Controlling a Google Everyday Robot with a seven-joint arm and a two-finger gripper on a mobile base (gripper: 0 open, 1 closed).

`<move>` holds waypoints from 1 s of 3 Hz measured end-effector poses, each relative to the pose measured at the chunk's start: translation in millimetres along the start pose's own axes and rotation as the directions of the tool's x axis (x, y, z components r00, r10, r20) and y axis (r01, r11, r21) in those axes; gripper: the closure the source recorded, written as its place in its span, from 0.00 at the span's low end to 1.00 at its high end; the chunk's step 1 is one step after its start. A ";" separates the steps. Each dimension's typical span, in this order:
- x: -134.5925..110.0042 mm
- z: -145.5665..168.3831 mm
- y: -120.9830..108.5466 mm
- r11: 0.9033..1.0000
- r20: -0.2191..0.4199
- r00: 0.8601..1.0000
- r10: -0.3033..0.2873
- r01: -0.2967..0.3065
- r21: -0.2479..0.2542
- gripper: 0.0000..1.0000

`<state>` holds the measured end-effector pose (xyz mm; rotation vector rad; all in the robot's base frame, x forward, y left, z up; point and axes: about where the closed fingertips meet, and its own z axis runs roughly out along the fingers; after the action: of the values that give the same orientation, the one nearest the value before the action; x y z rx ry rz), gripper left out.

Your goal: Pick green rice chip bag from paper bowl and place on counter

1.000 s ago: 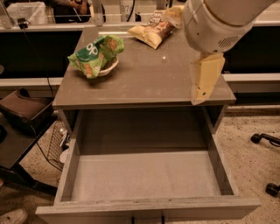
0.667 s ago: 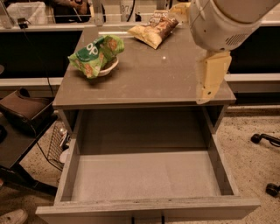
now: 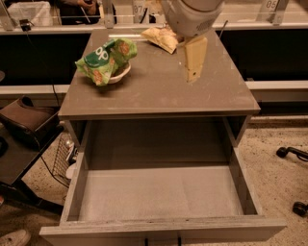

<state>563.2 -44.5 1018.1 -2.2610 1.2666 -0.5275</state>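
Note:
The green rice chip bag (image 3: 103,58) lies tilted in the paper bowl (image 3: 119,76), hanging over its left rim, at the back left of the grey-brown counter (image 3: 159,93). My gripper (image 3: 194,61) hangs from the white arm over the counter's back right part. It is well to the right of the bag, apart from it, and holds nothing that I can see.
A yellow-and-brown chip bag (image 3: 161,37) lies at the counter's back middle, just left of the arm. The cabinet's large drawer (image 3: 159,194) stands pulled open below. A pale ledge with number tags (image 3: 269,6) runs behind. Dark furniture (image 3: 26,120) stands left, chair casters (image 3: 288,153) right.
My gripper has moved left and back from the counter's right edge to above its back right part. The bag and bowl have not moved.

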 end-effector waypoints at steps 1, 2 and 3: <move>-5.3 76.4 -55.5 0.990 -0.068 0.988 -0.136 0.134 -0.030 0.00; -9.6 113.9 -83.6 0.980 -0.120 0.973 -0.199 0.196 -0.039 0.00; -11.5 116.4 -86.2 0.978 -0.126 0.970 -0.208 0.205 -0.039 0.00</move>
<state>679.5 30.6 974.1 -2.4300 1.1081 -0.7483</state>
